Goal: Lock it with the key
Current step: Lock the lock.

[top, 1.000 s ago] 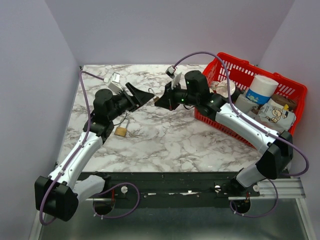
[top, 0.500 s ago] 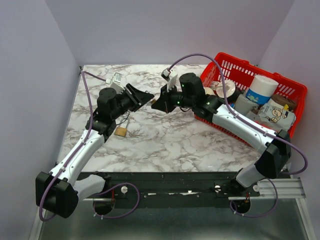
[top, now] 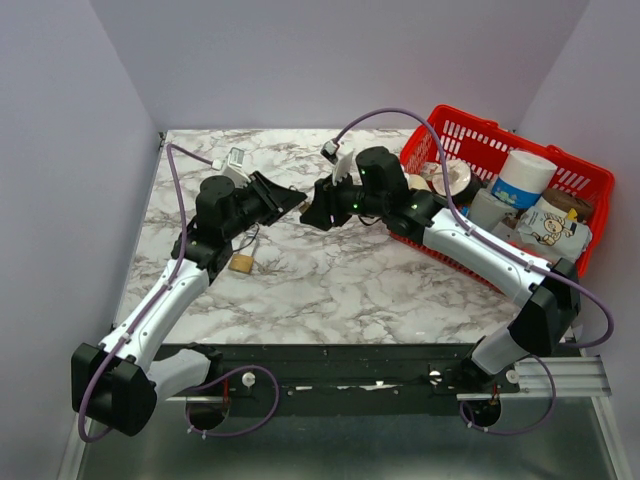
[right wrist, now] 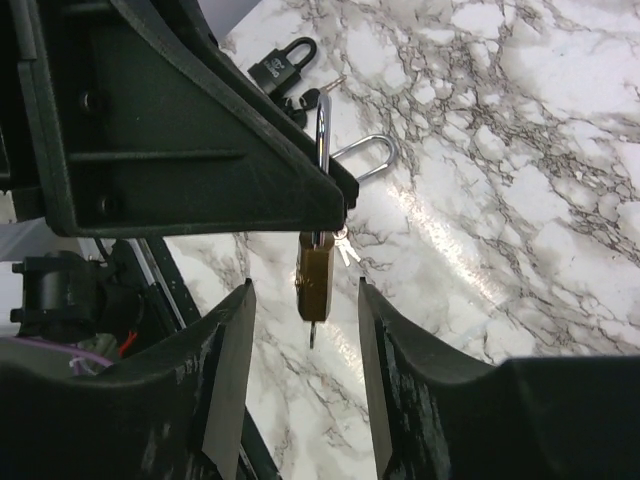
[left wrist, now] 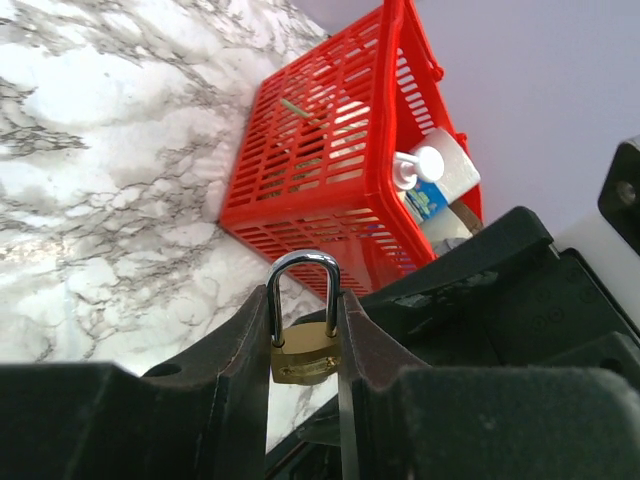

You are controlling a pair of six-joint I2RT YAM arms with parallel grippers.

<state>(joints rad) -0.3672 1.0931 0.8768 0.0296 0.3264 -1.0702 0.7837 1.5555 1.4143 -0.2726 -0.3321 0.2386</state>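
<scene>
Above the table (top: 350, 285), just toward 10 o'clock from its centre, the two arms meet tip to tip.

Obs:
- The left gripper (left wrist: 302, 315) is narrowed onto the small brass padlock (left wrist: 303, 354). Its pads lie against both sides of the steel shackle and the body hangs below them, so I read it as a firm pinch.
- The right gripper (right wrist: 304, 300) has its jaws well apart, one on each side of the same padlock. Neither touches it, and it holds nothing.
- In the right wrist view a thin stub (right wrist: 312, 338) pokes from the underside of the lock. It is probably the key seated in the keyway, but it is too small to confirm.
- I cannot tell whether the shackle is latched.
- A second brass padlock (top: 240, 263) lies on the marble at 8 o'clock from the grip. A black padlock (right wrist: 280, 62) lies beyond it. The red basket (left wrist: 310, 150) sits at 3 o'clock.

Step in hand (judged): a handover, with the lock passing into the left gripper's keeping.

Notes for doing it well:
- Confirm the left pinch carries the weight before the right arm moves, because a thin shackle between flat pads can pivot.
- Draw the right gripper straight back along its own axis, keeping its pads clear of the stub below.
- Keep the underside facing the right arm so the key can be taken square.
- Turn about the keyway axis only. Side load would twist the lock out of the pinch.
</scene>
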